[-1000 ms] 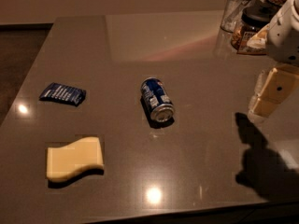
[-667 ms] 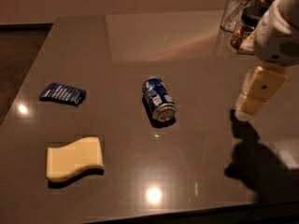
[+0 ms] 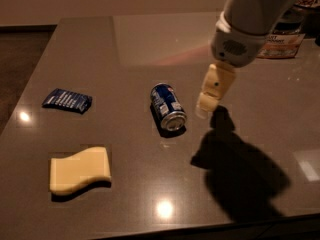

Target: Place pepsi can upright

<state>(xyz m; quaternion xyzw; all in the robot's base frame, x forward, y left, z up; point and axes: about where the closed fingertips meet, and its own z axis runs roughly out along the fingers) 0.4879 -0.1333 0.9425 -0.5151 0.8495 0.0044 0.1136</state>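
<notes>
The blue pepsi can (image 3: 167, 106) lies on its side near the middle of the grey table (image 3: 150, 39), its silver end facing the front. My gripper (image 3: 209, 102) hangs from the white arm at the upper right, its cream fingers pointing down just to the right of the can and above the table. It holds nothing.
A flat dark-blue snack packet (image 3: 66, 100) lies at the left. A yellow sponge (image 3: 80, 170) lies at the front left. A glass jar and a labelled package (image 3: 281, 40) stand at the back right behind the arm. The table's front edge runs along the bottom.
The arm and gripper have moved left from the right edge to just beside the can. The can, packet and sponge have not moved.
</notes>
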